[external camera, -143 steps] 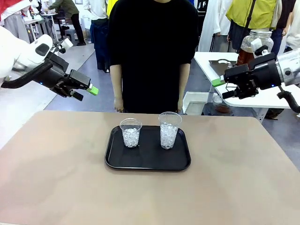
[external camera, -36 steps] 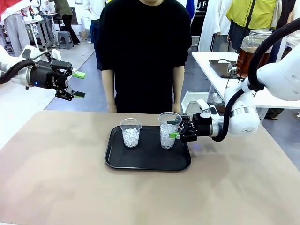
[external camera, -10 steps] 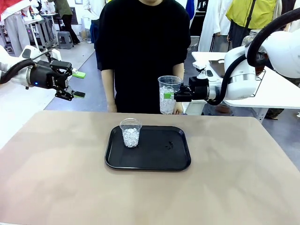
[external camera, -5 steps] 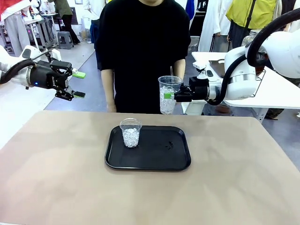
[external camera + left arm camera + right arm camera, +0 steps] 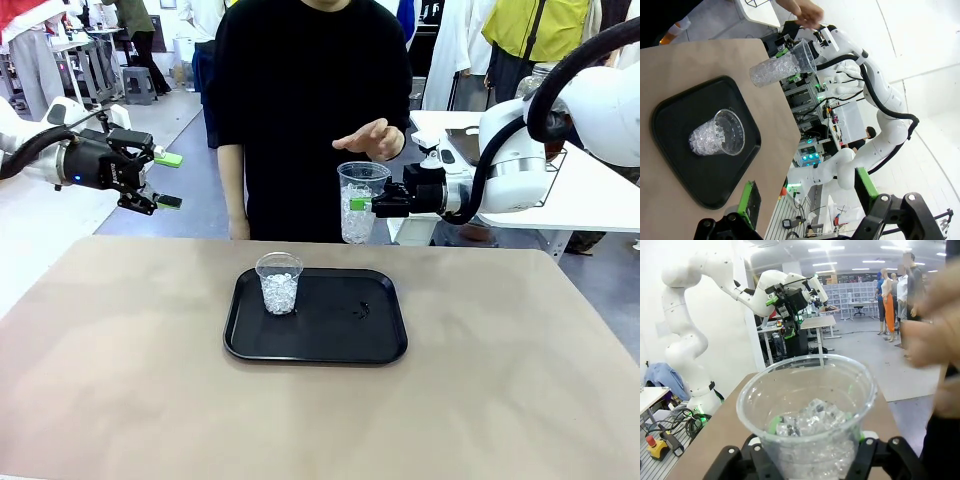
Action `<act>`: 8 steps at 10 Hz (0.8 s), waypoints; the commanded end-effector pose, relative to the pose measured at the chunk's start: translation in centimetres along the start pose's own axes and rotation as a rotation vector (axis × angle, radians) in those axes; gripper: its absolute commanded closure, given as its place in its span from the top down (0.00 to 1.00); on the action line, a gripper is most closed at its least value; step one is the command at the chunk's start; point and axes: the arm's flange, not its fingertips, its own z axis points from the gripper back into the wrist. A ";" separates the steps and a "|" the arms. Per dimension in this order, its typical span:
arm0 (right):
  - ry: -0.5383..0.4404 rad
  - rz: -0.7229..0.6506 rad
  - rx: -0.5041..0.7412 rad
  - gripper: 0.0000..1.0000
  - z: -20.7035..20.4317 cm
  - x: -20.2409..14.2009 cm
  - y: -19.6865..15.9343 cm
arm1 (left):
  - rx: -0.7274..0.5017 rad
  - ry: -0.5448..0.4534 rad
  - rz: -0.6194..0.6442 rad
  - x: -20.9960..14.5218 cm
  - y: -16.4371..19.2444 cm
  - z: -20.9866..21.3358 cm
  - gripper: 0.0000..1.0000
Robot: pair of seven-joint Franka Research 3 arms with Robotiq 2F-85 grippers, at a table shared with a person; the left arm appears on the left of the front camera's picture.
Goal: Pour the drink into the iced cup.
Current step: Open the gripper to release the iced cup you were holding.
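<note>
My right gripper [image 5: 362, 204] is shut on a clear iced cup [image 5: 358, 205], holding it upright in the air beyond the table's far edge, in front of the person. The person's hand [image 5: 372, 138] hovers just above its rim. The right wrist view looks into that iced cup [image 5: 810, 410], with ice in the bottom and the blurred hand [image 5: 930, 340] at the right. A shorter cup of ice [image 5: 279, 283] stands on the black tray [image 5: 385, 345]. My left gripper [image 5: 165, 180] is open and empty, high at the far left. The drink is hidden behind my right arm.
The left wrist view shows the tray [image 5: 680, 165], its cup of ice [image 5: 720, 137] and the held cup [image 5: 782, 67] farther off. A white side table [image 5: 590, 205] stands behind my right arm. The tan tabletop [image 5: 320, 420] lies bare around the tray.
The person's hand has come up from the side to just above the held cup. Both arms and the cup have stayed still over the last second.
</note>
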 end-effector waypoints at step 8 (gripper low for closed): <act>-0.012 0.015 -0.005 0.62 -0.2 0.5 0.0 | -0.001 -0.001 -0.009 0.0 -0.1 0.0 1.00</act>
